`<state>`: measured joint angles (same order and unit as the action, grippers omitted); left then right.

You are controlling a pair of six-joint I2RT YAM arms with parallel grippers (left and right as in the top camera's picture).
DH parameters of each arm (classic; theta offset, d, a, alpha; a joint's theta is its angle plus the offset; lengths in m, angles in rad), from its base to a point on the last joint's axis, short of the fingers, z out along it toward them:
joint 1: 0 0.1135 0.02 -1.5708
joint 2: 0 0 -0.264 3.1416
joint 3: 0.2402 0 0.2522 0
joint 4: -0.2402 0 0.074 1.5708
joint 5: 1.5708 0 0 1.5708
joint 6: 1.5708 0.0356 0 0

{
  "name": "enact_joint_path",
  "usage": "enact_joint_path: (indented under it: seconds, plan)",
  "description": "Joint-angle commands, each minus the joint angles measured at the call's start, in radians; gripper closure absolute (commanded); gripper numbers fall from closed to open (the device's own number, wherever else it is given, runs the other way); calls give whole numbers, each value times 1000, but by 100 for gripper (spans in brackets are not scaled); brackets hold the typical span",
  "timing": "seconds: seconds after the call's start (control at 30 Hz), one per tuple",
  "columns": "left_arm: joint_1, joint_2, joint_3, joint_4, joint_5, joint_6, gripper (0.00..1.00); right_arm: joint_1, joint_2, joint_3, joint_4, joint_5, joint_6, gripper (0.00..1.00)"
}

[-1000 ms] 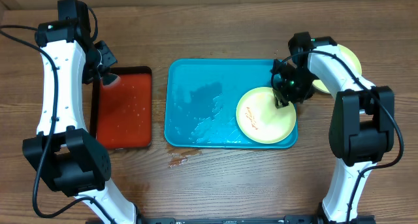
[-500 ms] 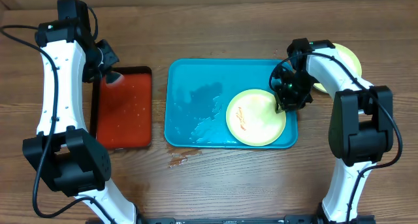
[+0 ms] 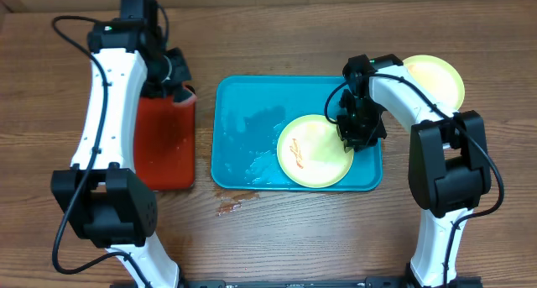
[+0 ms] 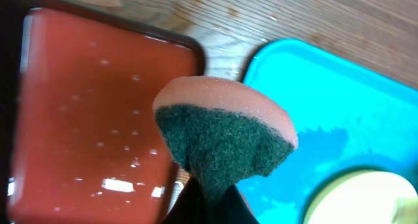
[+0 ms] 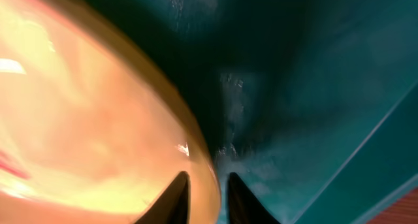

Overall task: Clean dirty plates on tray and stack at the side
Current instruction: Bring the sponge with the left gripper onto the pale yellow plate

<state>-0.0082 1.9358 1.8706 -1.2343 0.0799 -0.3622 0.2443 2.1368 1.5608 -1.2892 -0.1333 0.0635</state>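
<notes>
My left gripper (image 3: 179, 82) is clamped on the sponge (image 4: 222, 139), over the red tray's (image 3: 164, 149) far right corner. The smeared plate (image 3: 312, 151) lies to its right, on the right half of the blue tray (image 3: 243, 141). My right gripper (image 3: 354, 135) is closing on the plate's right rim.

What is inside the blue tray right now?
One yellow-green plate with an orange smear, its rim between the closing fingers of the right gripper, plus a wet film on the tray floor. Whatever lies beneath the plate is covered.
</notes>
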Motion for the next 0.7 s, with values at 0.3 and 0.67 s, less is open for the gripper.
enact_joint_path:
  seconds: [0.3, 0.67]
  plan:
    - [-200, 6, -122, 84, 106, 4, 96, 82, 1, -6, 212, -149, 187, 96]
    - [-367, 6, -331, 397, 121, -126, 96, 162, 2, -6, 372, -116, 281, 96]
